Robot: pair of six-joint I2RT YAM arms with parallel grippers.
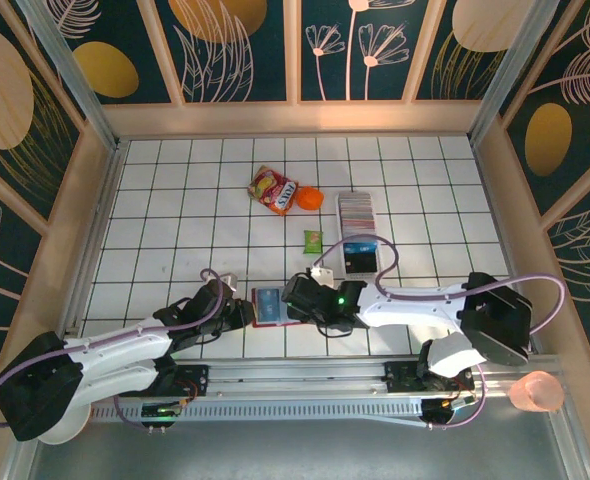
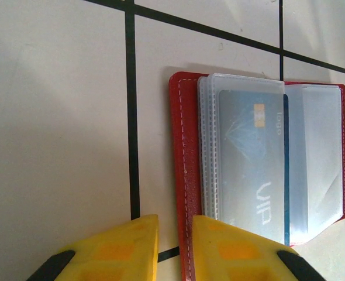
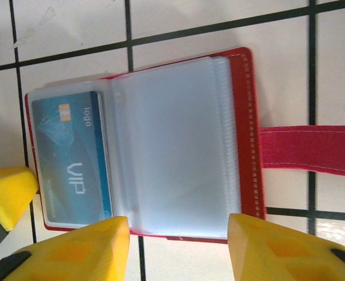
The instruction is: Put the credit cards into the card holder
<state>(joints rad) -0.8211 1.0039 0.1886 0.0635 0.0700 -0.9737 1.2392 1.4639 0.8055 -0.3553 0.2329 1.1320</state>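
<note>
Out past the arms on the tiled table lie a red-and-yellow snack packet with a small orange object touching its right side, and a little green sachet nearer in. To their right a long white tray holds a stack of cards, and a dark card lies inside the tray at its near end. All of these sit well apart from the card holder, which lies open and flat near the table's front edge, between the two grippers.

It is red with white stitching and clear plastic sleeves fanned open. One sleeve holds a blue-teal VIP card with a gold chip, and the strap sticks out flat to one side.

The left gripper has its yellow fingers nearly together at the holder's red edge; I can't tell if they pinch it. The right gripper stands about half open over the opposite edge, clamping nothing
</note>
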